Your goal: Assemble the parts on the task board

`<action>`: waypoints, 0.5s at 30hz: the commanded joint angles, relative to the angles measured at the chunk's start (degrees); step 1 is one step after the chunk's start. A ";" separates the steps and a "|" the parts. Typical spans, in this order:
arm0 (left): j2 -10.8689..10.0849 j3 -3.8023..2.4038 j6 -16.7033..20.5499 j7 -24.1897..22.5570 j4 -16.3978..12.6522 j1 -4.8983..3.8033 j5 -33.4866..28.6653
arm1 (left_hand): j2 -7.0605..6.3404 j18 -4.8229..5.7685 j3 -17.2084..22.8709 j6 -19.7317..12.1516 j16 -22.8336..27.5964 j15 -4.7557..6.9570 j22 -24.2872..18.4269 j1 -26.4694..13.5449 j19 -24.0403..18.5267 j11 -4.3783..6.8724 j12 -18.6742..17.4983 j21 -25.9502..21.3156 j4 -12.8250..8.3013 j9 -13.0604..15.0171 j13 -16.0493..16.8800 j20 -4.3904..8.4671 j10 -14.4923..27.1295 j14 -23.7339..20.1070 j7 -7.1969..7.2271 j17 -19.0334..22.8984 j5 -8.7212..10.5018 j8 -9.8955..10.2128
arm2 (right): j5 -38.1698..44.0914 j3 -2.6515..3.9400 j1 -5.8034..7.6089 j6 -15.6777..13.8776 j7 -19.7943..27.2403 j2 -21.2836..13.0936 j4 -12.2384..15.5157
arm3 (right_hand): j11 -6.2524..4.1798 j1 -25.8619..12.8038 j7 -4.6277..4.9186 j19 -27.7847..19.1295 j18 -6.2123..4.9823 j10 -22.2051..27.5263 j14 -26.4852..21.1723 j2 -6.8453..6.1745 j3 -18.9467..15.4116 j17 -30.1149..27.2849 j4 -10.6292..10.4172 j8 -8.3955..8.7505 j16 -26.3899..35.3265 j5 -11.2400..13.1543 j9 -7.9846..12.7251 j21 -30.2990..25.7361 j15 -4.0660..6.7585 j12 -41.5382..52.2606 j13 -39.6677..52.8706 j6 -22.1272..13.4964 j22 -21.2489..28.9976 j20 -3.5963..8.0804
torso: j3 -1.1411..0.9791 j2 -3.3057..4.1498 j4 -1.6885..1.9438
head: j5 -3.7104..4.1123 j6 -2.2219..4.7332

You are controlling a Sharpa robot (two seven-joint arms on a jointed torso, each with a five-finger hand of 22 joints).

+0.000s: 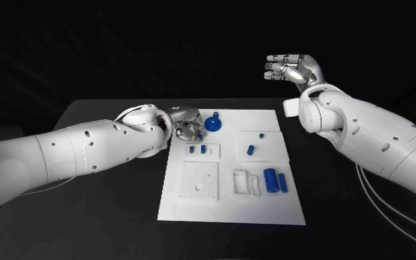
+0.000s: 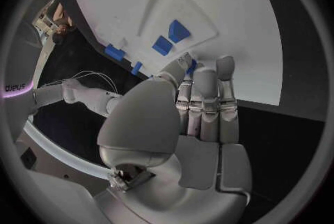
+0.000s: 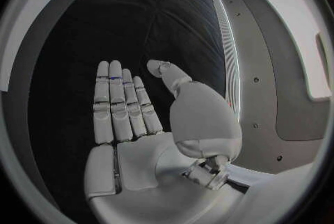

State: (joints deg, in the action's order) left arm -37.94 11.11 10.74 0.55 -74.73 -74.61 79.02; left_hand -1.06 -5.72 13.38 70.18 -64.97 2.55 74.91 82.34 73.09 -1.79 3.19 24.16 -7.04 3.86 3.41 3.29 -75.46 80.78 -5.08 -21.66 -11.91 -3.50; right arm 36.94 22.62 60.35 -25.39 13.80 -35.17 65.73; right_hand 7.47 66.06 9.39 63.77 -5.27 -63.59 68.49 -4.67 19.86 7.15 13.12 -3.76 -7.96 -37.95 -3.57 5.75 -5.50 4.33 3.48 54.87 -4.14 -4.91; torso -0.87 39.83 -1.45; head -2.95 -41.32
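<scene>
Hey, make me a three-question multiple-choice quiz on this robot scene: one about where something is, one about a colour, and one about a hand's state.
1. Where is the left hand?
A. Over the far left part of the task board
B. Beyond the table's far edge
C. At the board's near right corner

2. What colour are the parts?
A. Red
B. Blue
C. Green

3. What is the right hand doing?
A. Holding a part
B. Pressing on the board
C. Raised above the table, holding nothing

Answers:
1 A, the head view shows it beside the round part at the board's far left.
2 B, every small piece on the white board is blue.
3 C, its fingers are extended with an empty palm.
</scene>
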 commanded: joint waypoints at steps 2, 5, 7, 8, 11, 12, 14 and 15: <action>0.12 0.62 -3.47 0.46 0.04 0.67 1.12 | 0.40 -0.81 -0.19 0.79 0.30 0.37 1.13 0.35 -0.39 0.28 0.23 0.26 -0.38 0.08 0.04 0.21 -0.83 -0.05 0.16 0.00 0.33 -0.19 | 0.40 0.02 -0.03 0.90 0.38 -0.05 0.09 | 0.06 -0.43 -0.04 -0.51 0.31 0.33 -0.54 0.13 -0.32 -0.07 0.04 0.31 -0.17 -0.38 0.09 -0.17 0.01 -0.02 -0.06 -0.22 0.06 0.06 | 0.00 0.01 0.05 | 0.01 -0.04; 0.09 0.64 -3.04 0.29 0.10 0.67 1.12 | 0.26 -0.76 -0.34 0.67 0.36 0.36 1.13 0.37 -0.47 0.27 0.21 0.25 -0.55 0.02 0.03 0.22 -0.77 -0.12 0.14 0.01 0.46 -0.13 | 0.40 0.02 -0.05 0.92 0.36 -0.08 0.06 | 0.06 -0.43 -0.04 -0.51 0.31 0.33 -0.54 0.13 -0.32 -0.07 0.04 0.31 -0.17 -0.38 0.09 -0.17 0.01 -0.02 -0.06 -0.22 0.06 0.06 | 0.00 0.00 0.05 | -0.01 0.02; 0.09 0.65 -2.47 0.15 0.13 0.67 1.00 | 0.16 -0.74 -0.44 0.02 0.38 0.25 1.13 0.39 -0.51 0.10 0.19 0.26 -0.67 -0.08 0.02 0.18 -0.33 -0.15 0.02 0.01 0.58 -0.04 | 0.40 0.02 -0.07 0.92 0.36 -0.09 0.06 | 0.06 -0.43 -0.04 -0.51 0.31 0.33 -0.54 0.13 -0.32 -0.07 0.04 0.31 -0.17 -0.38 0.09 -0.17 0.01 -0.02 -0.06 -0.22 0.06 0.06 | 0.01 0.01 0.05 | -0.03 0.03; 0.09 0.65 -2.23 0.10 0.13 0.67 0.95 | 0.15 -0.74 -0.43 -0.16 0.39 0.22 1.13 0.39 -0.51 0.04 0.19 0.25 -0.68 -0.10 0.01 0.17 -0.18 -0.16 -0.02 0.02 0.60 -0.03 | 0.40 0.02 -0.08 0.93 0.36 -0.10 0.06 | 0.06 -0.43 -0.04 -0.51 0.31 0.33 -0.54 0.13 -0.32 -0.07 0.04 0.31 -0.17 -0.38 0.09 -0.17 0.01 -0.02 -0.06 -0.22 0.06 0.06 | 0.01 0.01 0.05 | -0.03 0.03; 0.11 0.66 -1.19 -0.17 0.14 0.67 0.66 | -0.14 -0.90 -0.38 -1.84 0.40 0.05 1.14 0.54 -0.54 -0.20 0.21 0.32 -0.95 -0.16 0.02 -0.01 0.22 -0.19 -0.32 0.03 0.62 -0.02 | 0.40 0.02 -0.10 0.95 0.36 -0.10 0.06 | 0.06 -0.43 -0.04 -0.51 0.31 0.33 -0.54 0.13 -0.32 -0.07 0.04 0.31 -0.17 -0.38 0.09 -0.17 0.01 -0.02 -0.06 -0.22 0.06 0.06 | 0.01 0.01 0.05 | -0.08 0.04; 0.11 0.66 -0.94 -0.23 0.15 0.67 0.59 | -0.23 -0.93 -0.35 -2.31 0.41 0.02 1.14 0.53 -0.54 -0.26 0.20 0.34 -0.99 -0.19 0.02 -0.03 0.35 -0.19 -0.40 0.04 0.63 0.00 | 0.40 0.02 -0.11 0.95 0.36 -0.11 0.06 | 0.06 -0.43 -0.04 -0.51 0.31 0.33 -0.54 0.13 -0.32 -0.07 0.04 0.31 -0.17 -0.38 0.09 -0.17 0.01 -0.02 -0.06 -0.22 0.06 0.06 | 0.01 0.01 0.05 | -0.08 0.04; 0.10 0.66 -0.57 -0.32 0.16 0.67 0.48 | -0.39 -0.97 -0.27 -3.04 0.43 -0.04 1.14 0.46 -0.53 -0.35 0.21 0.37 -1.02 -0.19 0.02 -0.07 0.56 -0.21 -0.51 0.05 0.64 -0.03 | 0.40 0.02 -0.13 0.95 0.36 -0.11 0.05 | 0.06 -0.43 -0.04 -0.51 0.31 0.33 -0.54 0.13 -0.32 -0.07 0.04 0.31 -0.17 -0.38 0.09 -0.17 0.01 -0.02 -0.06 -0.22 0.06 0.06 | 0.01 0.01 0.04 | -0.12 0.06; 0.09 0.66 -0.25 -0.37 0.16 0.67 0.41 | -0.51 -0.97 -0.23 -3.51 0.45 -0.04 1.14 0.42 -0.54 -0.38 0.20 0.37 -1.03 -0.22 0.02 -0.08 0.67 -0.24 -0.50 0.06 0.66 0.00 | 0.40 0.02 -0.14 0.95 0.36 -0.12 0.05 | 0.06 -0.43 -0.04 -0.51 0.31 0.33 -0.54 0.13 -0.32 -0.07 0.04 0.31 -0.17 -0.38 0.09 -0.17 0.01 -0.02 -0.06 -0.22 0.06 0.06 | 0.01 0.01 0.04 | -0.12 0.06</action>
State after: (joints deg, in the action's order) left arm -37.94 11.51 11.31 0.43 -74.45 -74.37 79.33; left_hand -0.75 -6.22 13.25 66.98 -64.75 2.55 74.95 82.93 72.69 -2.08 3.20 24.16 -7.85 3.69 3.57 3.29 -75.23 80.77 -5.54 -21.66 -11.50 -3.51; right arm 36.94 22.62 60.25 -25.33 13.80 -35.28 65.70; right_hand 7.47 66.06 9.39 63.77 -5.27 -63.59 68.49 -4.68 19.86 7.15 13.12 -3.76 -7.96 -37.95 -3.57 5.75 -5.50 4.33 3.48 54.87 -4.14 -4.91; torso -0.86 39.84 -1.40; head -3.05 -41.27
